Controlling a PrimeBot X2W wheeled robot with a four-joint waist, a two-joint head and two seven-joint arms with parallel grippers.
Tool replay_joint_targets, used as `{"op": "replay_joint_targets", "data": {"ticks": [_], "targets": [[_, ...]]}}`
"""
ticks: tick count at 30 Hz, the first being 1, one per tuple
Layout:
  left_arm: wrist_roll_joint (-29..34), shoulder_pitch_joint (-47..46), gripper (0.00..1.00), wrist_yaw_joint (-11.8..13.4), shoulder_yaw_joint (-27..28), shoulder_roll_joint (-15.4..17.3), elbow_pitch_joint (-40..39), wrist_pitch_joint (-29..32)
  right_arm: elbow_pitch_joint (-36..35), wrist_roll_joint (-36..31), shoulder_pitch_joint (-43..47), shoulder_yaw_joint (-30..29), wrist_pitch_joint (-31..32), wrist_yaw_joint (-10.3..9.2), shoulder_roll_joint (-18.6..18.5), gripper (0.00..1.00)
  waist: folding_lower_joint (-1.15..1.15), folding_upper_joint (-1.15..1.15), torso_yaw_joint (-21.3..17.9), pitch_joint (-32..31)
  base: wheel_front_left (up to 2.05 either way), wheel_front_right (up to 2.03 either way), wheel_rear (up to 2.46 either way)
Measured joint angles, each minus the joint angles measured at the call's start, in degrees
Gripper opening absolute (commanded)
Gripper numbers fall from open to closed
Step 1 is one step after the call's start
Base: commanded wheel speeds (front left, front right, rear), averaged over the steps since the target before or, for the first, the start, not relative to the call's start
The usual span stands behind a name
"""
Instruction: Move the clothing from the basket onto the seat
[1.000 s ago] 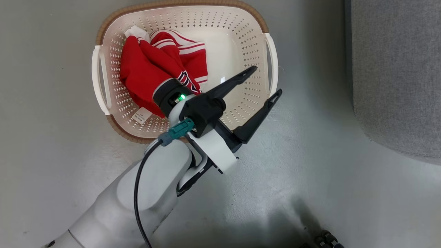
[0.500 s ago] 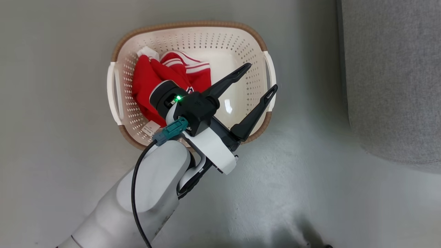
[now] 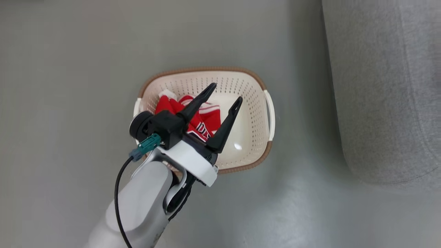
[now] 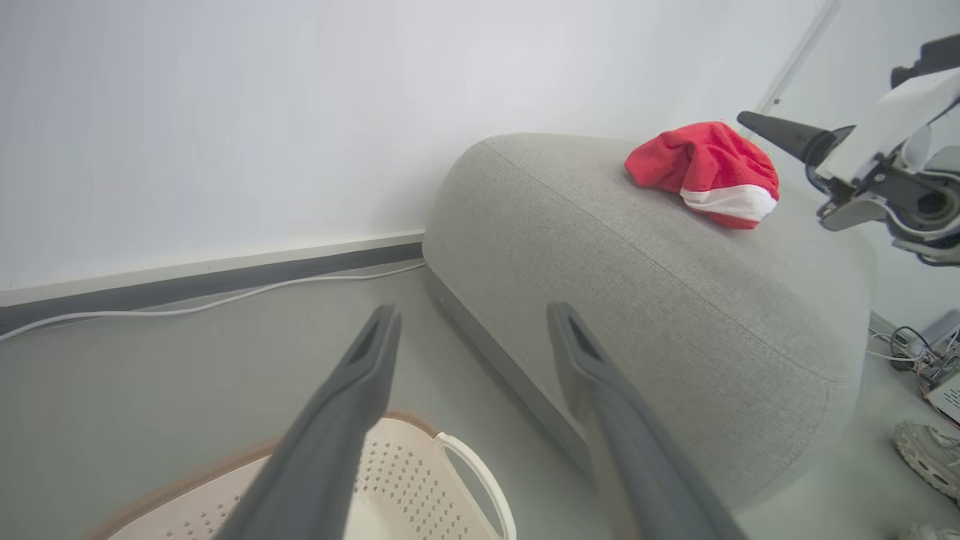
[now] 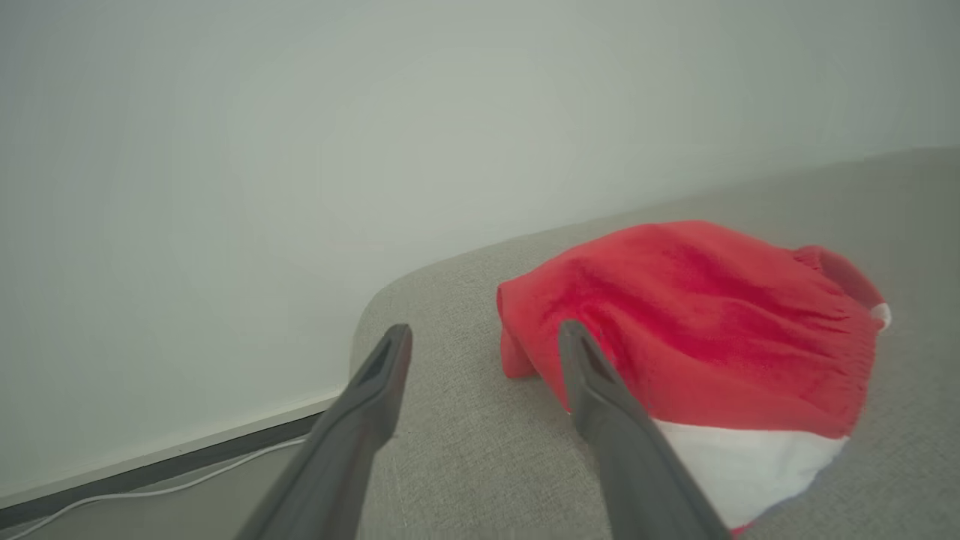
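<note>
**Desk:** What is showing at the left, from the head camera?

**Photographer:** Grey floor (image 3: 69,86) is stretching across the left side. Then the left gripper (image 3: 225,93) is hanging above the cream basket (image 3: 206,69), its two dark fingers spread wide and gripping nothing.

**Desk:** And where is the clothing lying?

**Photographer:** A red jersey (image 3: 213,119) with white stripes is lying bunched in the left half of the basket, underneath those fingers. The left wrist view is showing bare air between them. The basket is sitting on the floor, apart from the grey seat (image 3: 386,103), which is rising along the right edge.

**Desk:** Is anything resting on the seat?

**Photographer:** Yes. In the left wrist view, a second red garment (image 4: 705,169), with a white band, is lying crumpled on top of the seat near its rounded end. To the left of the seat, a white cable (image 4: 225,298) is trailing along the foot of the pale wall (image 4: 300,112).

**Desk:** And the right gripper?

**Photographer:** The right gripper (image 5: 484,330) is hovering over the seat, just beside that garment. Its fingers are standing wide apart and holding nothing. The garment is lying loose on the seat by the right-hand finger, and whether that finger is brushing the cloth I cannot tell. At the far right, a pale shoe (image 4: 926,450) is showing on the floor.
</note>
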Motion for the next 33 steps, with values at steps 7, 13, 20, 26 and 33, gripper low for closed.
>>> {"op": "replay_joint_targets", "data": {"ticks": [7, 13, 20, 26, 33], "targets": [[1.15, 6.10, 1.00, 0.00, 6.11, -1.19, 1.98, 0.01, -3.85, 3.50, 7.72, 5.33, 0.01, 0.00, 1.92, 1.00, 0.00, 0.00, 0.78, -7.63, 0.00, 0.00, 0.00], [2.26, 10.74, 1.00, 0.00, 10.94, -2.08, 3.33, 0.01, -7.05, 4.74, 13.66, 10.73, 0.01, 0.00, 3.31, 1.00, 0.00, 0.00, 1.51, -14.21, 0.00, 0.00, 0.00], [4.81, 14.98, 1.00, 0.00, 16.92, -2.76, 5.38, 0.02, -10.18, 5.77, 20.19, 15.63, 0.01, 0.00, 4.04, 1.00, 0.00, 0.00, 2.88, -21.09, 0.00, 0.00, 0.00], [7.64, 19.68, 1.00, 0.02, 23.26, -2.89, 7.53, 0.03, -12.79, 5.90, 26.36, 19.15, 0.01, 0.00, 4.80, 1.00, 0.00, 0.00, 4.21, -27.33, 0.00, 0.00, 0.00], [11.58, 22.92, 1.00, 0.94, 27.15, -3.01, 7.14, 0.07, -14.55, 5.97, 34.88, 19.73, 0.02, 0.00, 6.49, 1.00, 0.00, 0.00, 7.07, -31.65, 0.00, 0.00, 0.00]]}}
